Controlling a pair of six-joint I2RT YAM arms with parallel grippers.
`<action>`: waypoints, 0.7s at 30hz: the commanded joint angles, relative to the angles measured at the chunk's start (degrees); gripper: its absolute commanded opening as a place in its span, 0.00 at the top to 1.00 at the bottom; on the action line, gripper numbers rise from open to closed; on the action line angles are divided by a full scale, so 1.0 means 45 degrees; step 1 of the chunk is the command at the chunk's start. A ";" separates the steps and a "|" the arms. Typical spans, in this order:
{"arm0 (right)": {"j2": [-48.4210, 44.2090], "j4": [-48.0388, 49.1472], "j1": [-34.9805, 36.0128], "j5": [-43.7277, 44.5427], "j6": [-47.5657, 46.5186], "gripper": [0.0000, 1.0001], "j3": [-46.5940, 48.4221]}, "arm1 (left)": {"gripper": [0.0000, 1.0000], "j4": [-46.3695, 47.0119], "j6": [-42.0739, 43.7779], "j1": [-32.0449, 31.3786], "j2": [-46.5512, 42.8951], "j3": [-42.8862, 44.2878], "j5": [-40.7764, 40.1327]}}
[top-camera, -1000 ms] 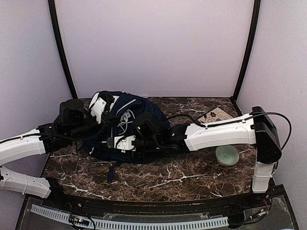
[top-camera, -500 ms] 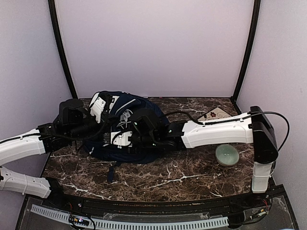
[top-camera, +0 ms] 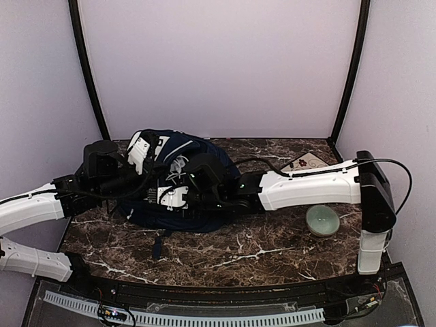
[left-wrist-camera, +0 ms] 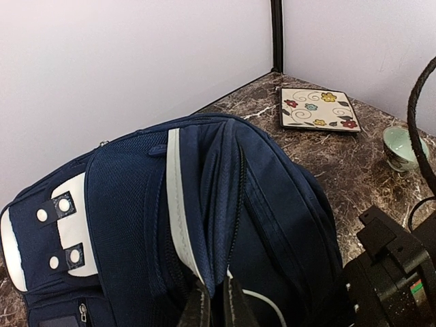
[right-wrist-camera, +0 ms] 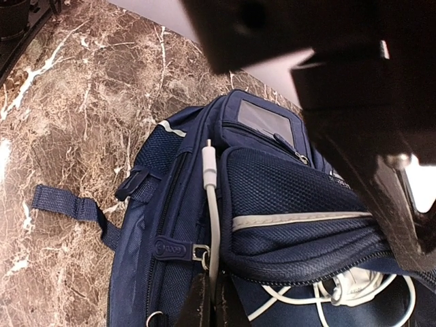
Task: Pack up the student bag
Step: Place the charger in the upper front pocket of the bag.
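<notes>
The student bag [top-camera: 194,148] lies on its side at the back left of the marble table, navy with white trim [left-wrist-camera: 176,197]. My left gripper [left-wrist-camera: 212,289] is shut on a fold of the bag's fabric beside a zipper, holding that edge up. My right gripper [right-wrist-camera: 210,283] is shut on a thin white cable [right-wrist-camera: 214,204] whose plug [right-wrist-camera: 209,163] points away along the bag's side. More of the white cable [right-wrist-camera: 354,286] is coiled inside the open compartment under a mesh-fronted flap [right-wrist-camera: 293,187]. In the top view both grippers meet over the bag's near side [top-camera: 167,194].
A floral square tile [left-wrist-camera: 317,109] lies at the back right, and a pale green bowl [top-camera: 322,220] sits under the right forearm. A loose navy strap [right-wrist-camera: 65,203] trails onto the table. A zipper pull [right-wrist-camera: 174,248] sits just left of the right fingers.
My right gripper has closed from partly open onto the white cable, after the right arm shifted a little back over the bag. The left gripper has kept its hold.
</notes>
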 commanded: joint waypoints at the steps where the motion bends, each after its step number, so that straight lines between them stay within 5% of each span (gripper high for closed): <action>1: -0.0878 0.0545 -0.0312 0.0537 0.0748 1.00 -0.0412 | 1.00 0.1446 0.0208 -0.0089 -0.0588 0.0421 0.0104; 21: -0.3552 0.2779 -0.1633 -0.2471 0.3812 1.00 -0.3674 | 1.00 0.1431 0.0268 -0.0089 -0.0610 0.0442 -0.0089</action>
